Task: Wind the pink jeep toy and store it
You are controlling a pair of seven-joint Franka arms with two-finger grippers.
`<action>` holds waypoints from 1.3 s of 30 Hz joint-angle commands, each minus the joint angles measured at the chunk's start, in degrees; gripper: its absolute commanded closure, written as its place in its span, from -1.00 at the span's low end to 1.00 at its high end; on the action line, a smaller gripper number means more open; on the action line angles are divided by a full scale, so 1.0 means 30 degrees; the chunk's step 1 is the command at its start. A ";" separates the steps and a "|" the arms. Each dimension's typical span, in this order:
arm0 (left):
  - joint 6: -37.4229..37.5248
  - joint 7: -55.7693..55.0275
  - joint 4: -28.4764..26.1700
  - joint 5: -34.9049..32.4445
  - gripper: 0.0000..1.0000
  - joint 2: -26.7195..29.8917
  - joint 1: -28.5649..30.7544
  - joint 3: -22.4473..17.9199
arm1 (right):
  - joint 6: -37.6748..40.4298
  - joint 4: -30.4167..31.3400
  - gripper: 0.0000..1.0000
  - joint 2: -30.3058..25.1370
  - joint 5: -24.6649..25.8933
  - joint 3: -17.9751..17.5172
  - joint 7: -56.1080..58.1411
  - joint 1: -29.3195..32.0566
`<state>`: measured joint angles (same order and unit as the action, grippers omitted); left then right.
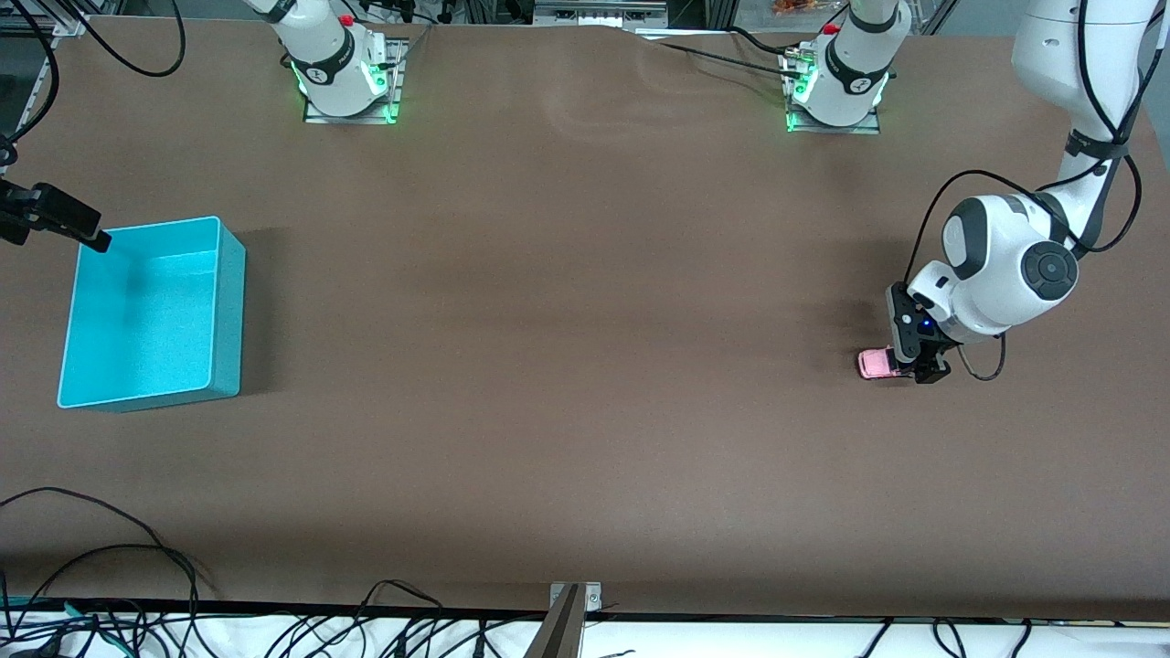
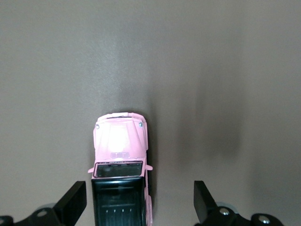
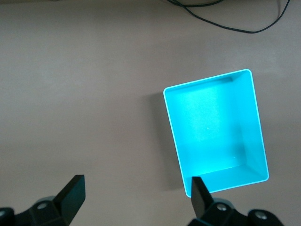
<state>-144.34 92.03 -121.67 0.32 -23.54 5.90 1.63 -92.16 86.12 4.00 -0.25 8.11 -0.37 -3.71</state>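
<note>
The pink jeep toy (image 1: 875,364) (image 2: 121,155) stands on the brown table toward the left arm's end, its black roof over the rear half. My left gripper (image 1: 921,364) (image 2: 139,203) is low over it and open. The jeep's rear half lies between the two fingers (image 2: 71,202), much closer to one of them, and neither pad presses on it. The turquoise bin (image 1: 146,311) (image 3: 211,127) sits empty toward the right arm's end. My right gripper (image 1: 64,221) (image 3: 136,194) hangs open high above the table beside the bin, holding nothing.
Both arm bases (image 1: 347,82) stand along the table edge farthest from the front camera. Black cables (image 1: 101,557) trail over the table edge nearest the camera. A wide stretch of bare brown table (image 1: 567,347) lies between the jeep and the bin.
</note>
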 commanded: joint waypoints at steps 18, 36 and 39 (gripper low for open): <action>-0.0169 0.1168 0.0683 0.0978 -0.02 -0.1088 0.0700 0.0073 | 0.0280 -0.0319 -1.00 -0.0046 0.0199 -0.0036 -0.0022 0.0065; 0.0095 0.1988 0.1152 0.0949 1.00 -0.0853 0.0642 0.0073 | 0.0280 -0.0319 -1.00 -0.0046 0.0199 0.0022 -0.0022 0.0094; 0.0095 0.1988 0.1122 0.0949 1.00 -0.1000 0.0554 0.0073 | 0.0310 -0.0290 -1.00 -0.0046 0.0199 0.0052 -0.0022 0.0094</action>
<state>-144.90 95.30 -119.19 1.50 -26.00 7.58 1.65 -92.16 86.12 4.00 -0.25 8.22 -0.38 -3.70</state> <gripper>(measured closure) 0.493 0.000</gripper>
